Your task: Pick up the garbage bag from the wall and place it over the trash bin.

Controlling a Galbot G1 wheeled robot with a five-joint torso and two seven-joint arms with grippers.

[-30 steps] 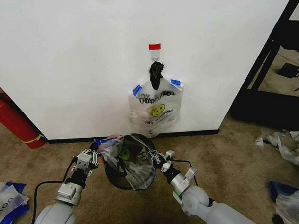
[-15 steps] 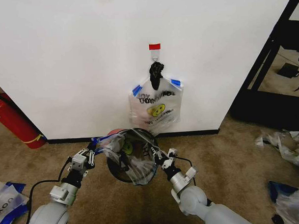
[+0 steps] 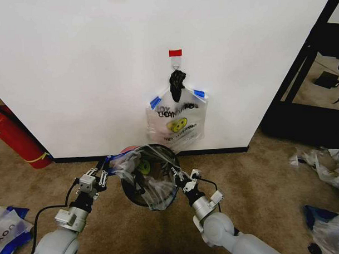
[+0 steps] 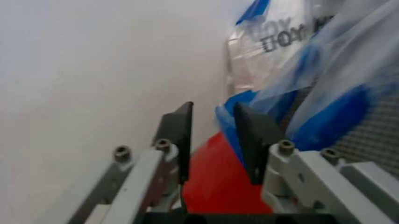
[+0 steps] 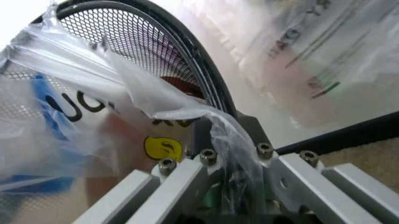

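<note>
Closest to the head camera, both arms reaching forward over brown carpet point(image 3: 254, 174). Left claw point(image 3: 93, 178) just left of the trash bin point(image 3: 133, 194), fingers point(image 4: 177, 133) spread a little, a blue handle strip of the garbage bag point(image 3: 152, 180) lying in the gap, not clearly pinched. Right claw point(image 3: 181, 179) at the bin's right rim, pressed together on a fold of the bag's thin plastic point(image 5: 234, 140), film gathered between the fingers right beside the dark mesh rim point(image 5: 187, 56).

Between the claws, that translucent bag draped into and across the mouth of the bin, yellow smiley and black lettering visible through the film, left edge stretched out past the rim toward the left claw. Red object peeking out behind the bin's rim at the foot of the wall point(image 3: 72, 63).

Farther back, on the wall, a red tape strip point(image 3: 175, 52) over a small hook point(image 3: 177, 65), a black knotted lump of plastic point(image 3: 177, 81) hanging there, and below it another whitish bag point(image 3: 177, 121) with blue handle tops, smiley and lettering, hanging flat against the wall down to the black baseboard point(image 3: 215, 151).

Off to the far left, a red fire extinguisher point(image 3: 16, 138) leaning by the wall. More bags lying on the carpet at left point(image 3: 9, 230) and right point(image 3: 327, 166).
</note>
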